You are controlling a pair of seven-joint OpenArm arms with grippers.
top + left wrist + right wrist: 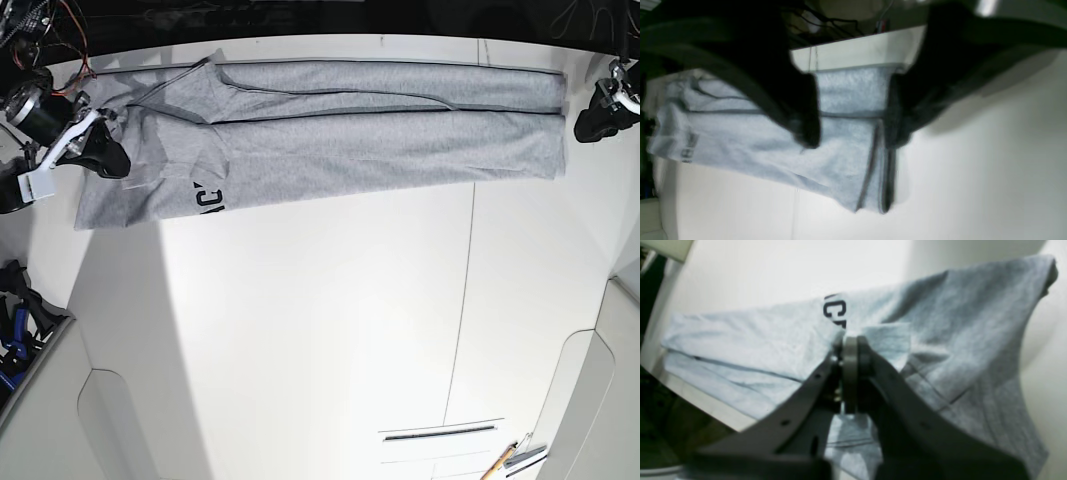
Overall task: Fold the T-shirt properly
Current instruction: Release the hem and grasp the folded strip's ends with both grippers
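table (300, 330) lies bare at 6 o'clock; toward 12 the t-shirt (380, 135) stretches as a long folded band. right gripper (849, 340) at 9 is closed above its end; left gripper (853, 133) at 3 straddles the hem, unclamped.

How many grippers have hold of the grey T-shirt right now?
0. The right gripper is shut above the heather-grey cotton T-shirt by its lettered end; the left gripper sits open at the opposite end, holding nothing.
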